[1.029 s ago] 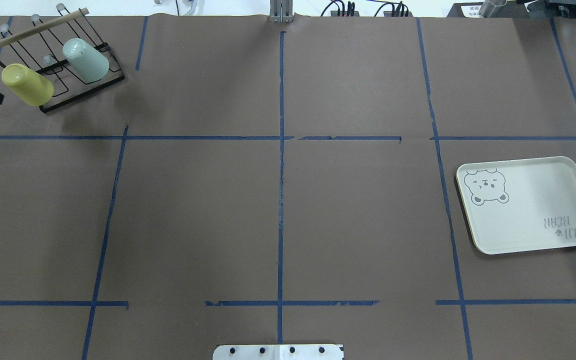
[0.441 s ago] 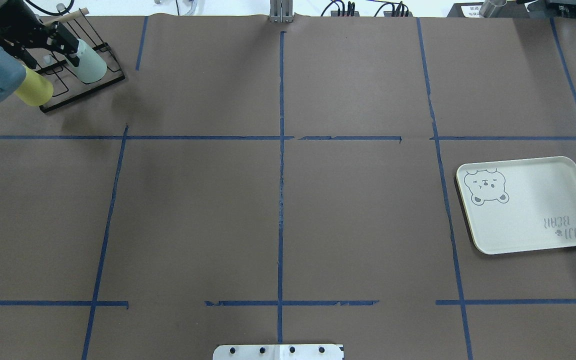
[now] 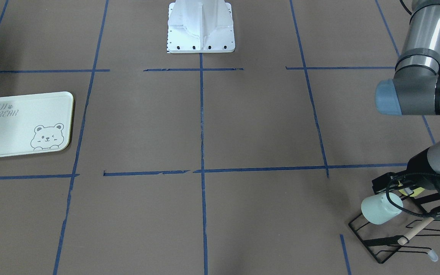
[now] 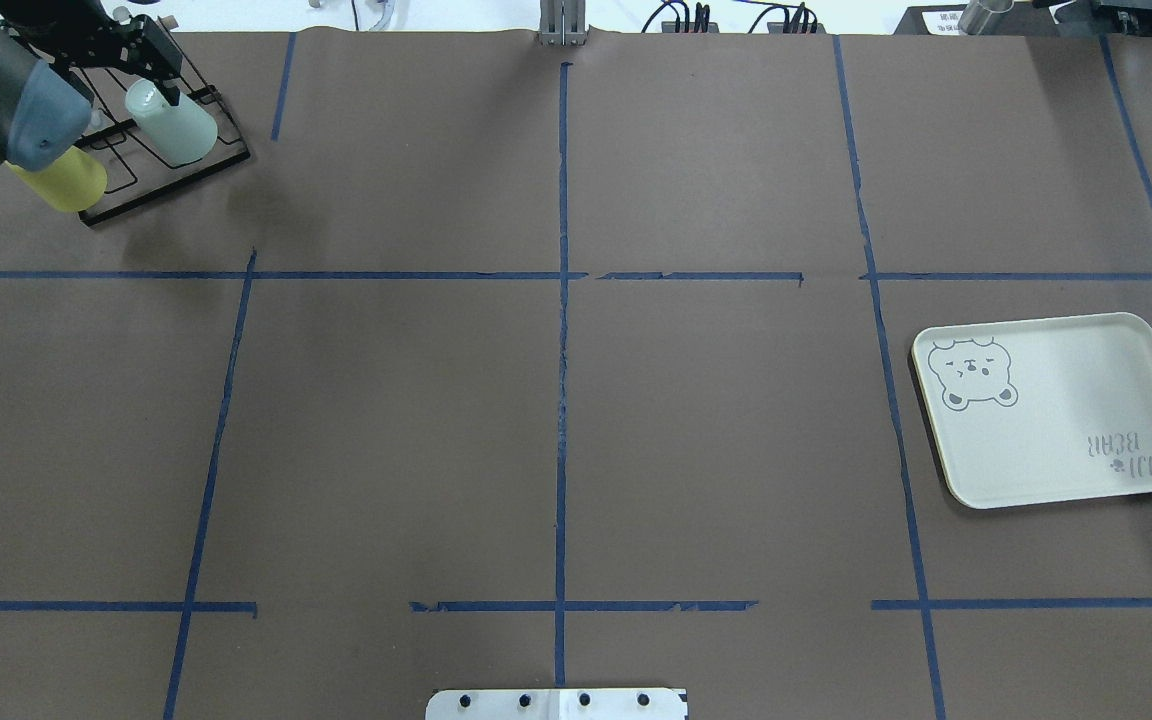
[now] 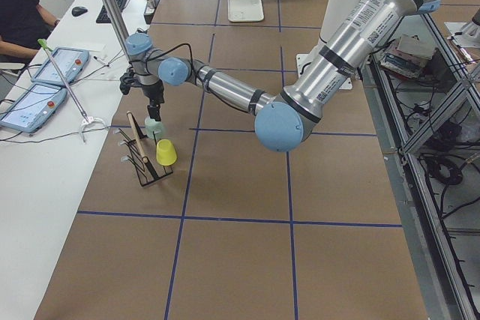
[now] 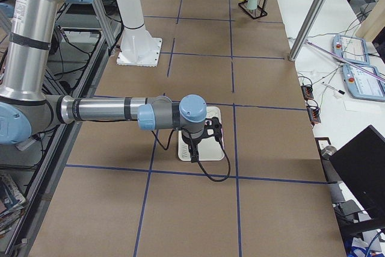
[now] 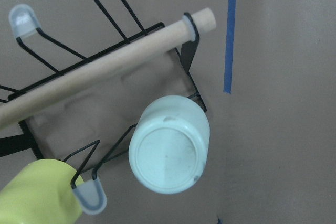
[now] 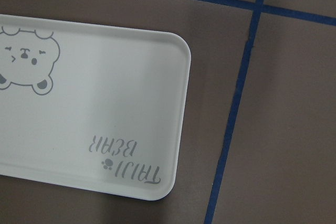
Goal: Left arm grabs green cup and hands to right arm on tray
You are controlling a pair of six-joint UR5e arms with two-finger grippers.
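Observation:
The green cup [image 4: 178,128] hangs upside down on a prong of the black wire rack [image 4: 168,184]; its round bottom shows near the middle of the left wrist view [image 7: 169,150]. My left gripper [image 4: 136,80] hovers over that cup, open, with nothing gripped. The tray [image 4: 1066,420] with the bear drawing lies flat at the right. My right gripper [image 6: 207,139] hangs just above the tray [image 8: 105,108]; it is open.
A yellow-green cup [image 4: 71,182] sits on the same rack beside the green one, partly under my left arm's wrist. A wooden bar [image 7: 105,66] tops the rack. Blue tape lines cross the brown table. A person sits at the side table [image 5: 22,13].
My left arm has swung in from the left edge over the rack, and its gripper has moved over the green cup. Cups and tray have not moved.

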